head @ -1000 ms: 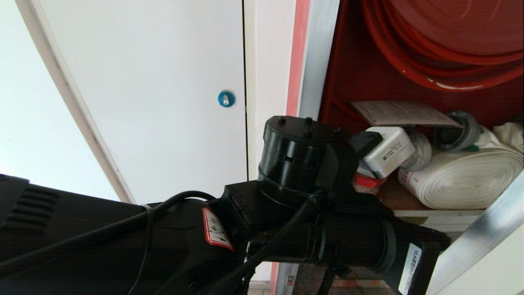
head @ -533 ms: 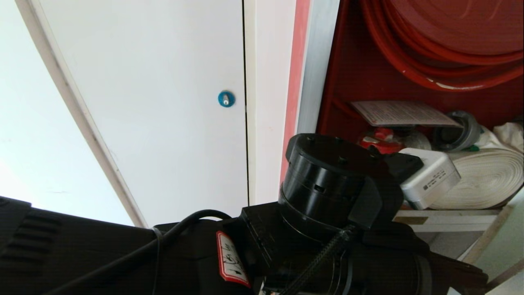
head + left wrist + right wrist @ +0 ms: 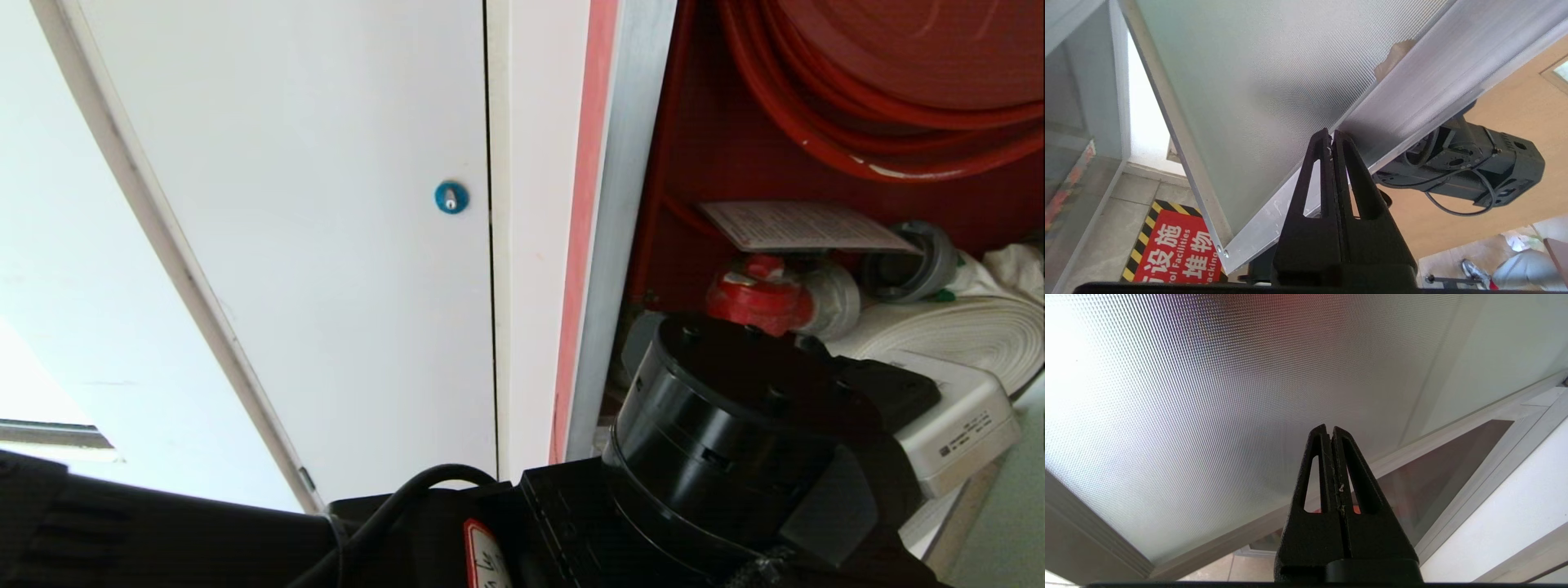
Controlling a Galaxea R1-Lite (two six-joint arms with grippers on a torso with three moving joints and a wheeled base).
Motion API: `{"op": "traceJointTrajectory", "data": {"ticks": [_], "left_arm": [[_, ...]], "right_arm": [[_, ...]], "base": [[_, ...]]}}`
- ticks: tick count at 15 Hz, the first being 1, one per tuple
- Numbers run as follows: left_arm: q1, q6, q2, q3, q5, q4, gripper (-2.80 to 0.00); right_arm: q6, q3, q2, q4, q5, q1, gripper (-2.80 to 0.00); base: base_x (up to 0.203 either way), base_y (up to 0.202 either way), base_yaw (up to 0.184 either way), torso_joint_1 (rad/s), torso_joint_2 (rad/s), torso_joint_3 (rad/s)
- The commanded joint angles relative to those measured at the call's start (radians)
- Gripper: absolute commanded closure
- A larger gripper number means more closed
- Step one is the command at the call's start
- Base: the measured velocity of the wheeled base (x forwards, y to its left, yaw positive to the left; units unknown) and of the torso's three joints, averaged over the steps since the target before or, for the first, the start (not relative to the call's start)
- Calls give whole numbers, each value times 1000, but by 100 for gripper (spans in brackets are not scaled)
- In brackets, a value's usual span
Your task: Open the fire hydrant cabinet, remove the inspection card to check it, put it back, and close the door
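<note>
The fire hydrant cabinet [image 3: 694,163] is open w/ the inspection card [image 3: 804,226] lying inside above the red valve [image 3: 759,298]. Left end effector [image 3: 1331,136] is pinched tight, empty, tips by the door [image 3: 1274,77] (pushing it wider, I think). Next: reach in for the card. Right end effector [image 3: 1329,433] pinched tight too, empty.

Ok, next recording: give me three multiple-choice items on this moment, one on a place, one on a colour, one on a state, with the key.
1. Where does the inspection card lie?
A. on the floor
B. inside the fire hydrant cabinet, above the red valve
C. in an end effector

2. What colour is the round lock on the white panel?
A. blue
B. green
C. yellow

3. How are the left end effector fingers set?
A. wide open
B. shut on the card
C. shut, empty

Key: B, the card rests over the valve; A, a blue disc; C, the fingers meet with nothing between.
</note>
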Motion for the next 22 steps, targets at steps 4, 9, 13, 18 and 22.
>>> {"op": "traceJointTrajectory", "data": {"ticks": [4,9,13,18,22], "left_arm": [[-31,-3,5,0,-1,-3,0],[-44,-3,0,0,-1,-3,0],[-51,-3,3,7,-1,-8,0],[-49,-3,6,12,-1,-8,0],[14,0,3,51,16,-16,0]], "right_arm": [[-1,0,1,0,0,0,0],[0,0,1,0,0,0,0],[0,0,1,0,0,0,0],[2,0,1,0,0,0,0],[2,0,1,0,-1,0,0]], "base": [[0,0,0,0,0,0],[0,0,0,0,0,0],[0,0,0,0,0,0],[0,0,0,0,0,0],[0,0,0,0,0,0]]}}
